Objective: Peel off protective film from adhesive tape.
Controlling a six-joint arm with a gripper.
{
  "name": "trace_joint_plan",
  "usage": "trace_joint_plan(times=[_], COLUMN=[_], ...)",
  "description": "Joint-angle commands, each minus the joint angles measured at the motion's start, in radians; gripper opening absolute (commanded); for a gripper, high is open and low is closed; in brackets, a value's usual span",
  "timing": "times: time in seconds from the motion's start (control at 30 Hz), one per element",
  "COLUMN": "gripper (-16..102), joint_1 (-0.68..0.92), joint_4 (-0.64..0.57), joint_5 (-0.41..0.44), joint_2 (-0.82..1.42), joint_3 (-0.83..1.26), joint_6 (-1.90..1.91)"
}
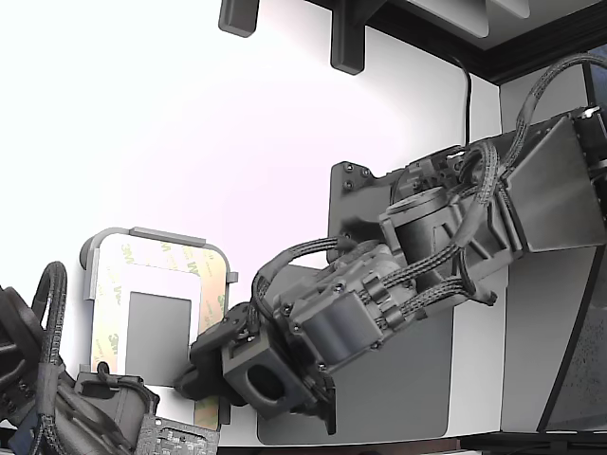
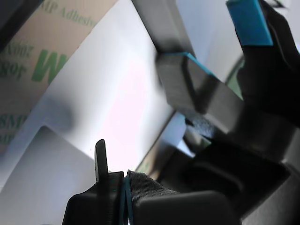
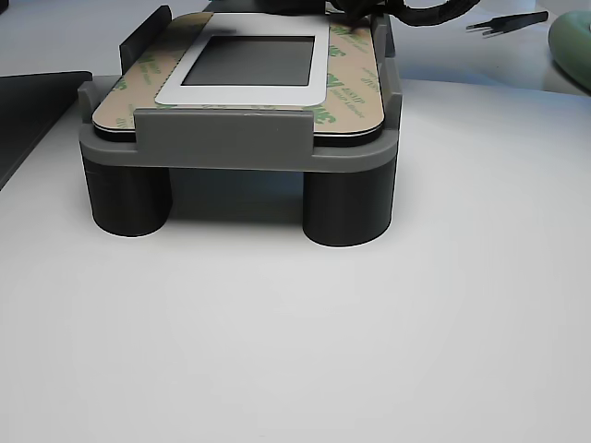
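Note:
The white plate with a grey square centre lies in a grey fixture frame. The adhesive tape frames it, faced with the yellowish protective film printed with green 3M logos. My gripper sits at the plate's corner on the exterior view's right, low over the film's end. In the wrist view the gripper shows two blue-padded fingers closed together over the white plate, with film beyond. The other view shows film lying flat around the plate.
A large dark grey mat lies under my arm. A second arm sits at the exterior view's lower left. The fixture stands on two dark round legs. Tweezers and a pale green object lie behind it.

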Motion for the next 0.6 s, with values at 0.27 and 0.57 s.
trace_joint_plan(times=[0.27,0.57], gripper=[-11,-11], joint_1=[0.028,0.028], joint_4=[-0.052,0.012], joint_5=[0.003,0.003], joint_2=[-0.055,-0.1], joint_3=[-0.052,-0.121], joint_6=[0.006,0.0])
